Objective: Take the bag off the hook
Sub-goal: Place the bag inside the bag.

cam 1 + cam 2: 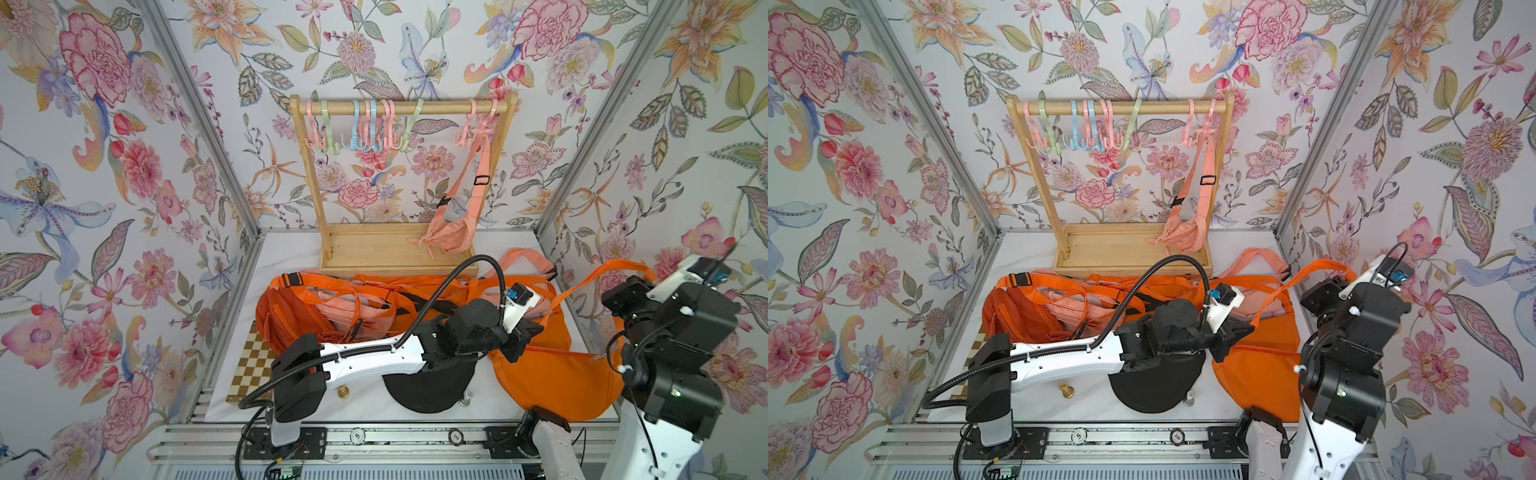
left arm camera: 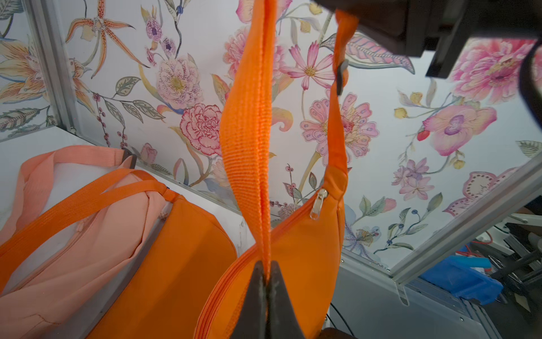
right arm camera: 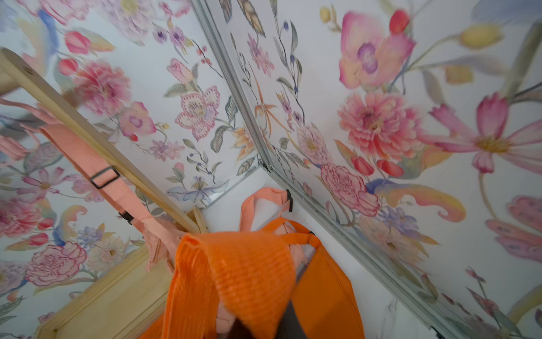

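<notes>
**Location.** Bright orange crescent-shaped fabric bag (image 1: 557, 382) clear of every hook, pouch hanging from both grippers above the front right part of the white marble-look tabletop (image 1: 374, 409), just beside a heap of orange and peach bags (image 1: 316, 307). Separate pale peach crescent bag (image 1: 451, 235) hanging by its strap from a pink plastic hook (image 1: 484, 126) at the right end of the light wooden rack (image 1: 395, 257), pouch low at the rack's base tray.

**Handling.** Treat as light, soft and limp, with no stiffness to keep a shape and sagging wherever unsupported. Expect good friction from the ribbed orange webbing strap (image 2: 249, 117): neither slippery nor fragile. Take hold at the strap, not at the smooth pouch. Keep clear of the metal zip pull (image 2: 315, 205).

**End effectors.** Left gripper (image 2: 267, 265) fully closed, pinching the strap on edge close to the pouch. Right gripper (image 3: 264, 320) likewise clamped on the strap's far loop, webbing bunched over the fingers.

**Pose.** Left arm stretched low and forward across the table, reaching toward the right side. Right arm folded high near the right wall, wrist raised, with the strap stretched upward between the two grips.
</notes>
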Controlling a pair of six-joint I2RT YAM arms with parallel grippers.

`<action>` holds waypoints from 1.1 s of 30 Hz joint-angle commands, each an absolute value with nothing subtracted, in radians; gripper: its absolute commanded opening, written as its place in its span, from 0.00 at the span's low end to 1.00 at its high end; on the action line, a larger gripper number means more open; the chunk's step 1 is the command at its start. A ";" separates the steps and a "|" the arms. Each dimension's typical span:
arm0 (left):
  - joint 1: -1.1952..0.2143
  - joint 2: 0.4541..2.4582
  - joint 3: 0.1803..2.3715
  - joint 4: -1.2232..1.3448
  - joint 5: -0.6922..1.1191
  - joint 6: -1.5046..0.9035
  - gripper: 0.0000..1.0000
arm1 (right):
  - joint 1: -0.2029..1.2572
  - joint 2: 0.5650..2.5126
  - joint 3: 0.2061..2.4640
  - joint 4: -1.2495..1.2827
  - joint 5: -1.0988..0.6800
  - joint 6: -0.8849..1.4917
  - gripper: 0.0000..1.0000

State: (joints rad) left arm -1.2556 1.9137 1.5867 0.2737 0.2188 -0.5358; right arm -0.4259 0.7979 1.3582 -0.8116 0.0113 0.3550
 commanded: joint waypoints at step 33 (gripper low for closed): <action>-1.051 2.259 1.783 0.227 0.411 -0.733 0.62 | -0.361 0.949 0.900 -0.505 -0.003 0.413 0.83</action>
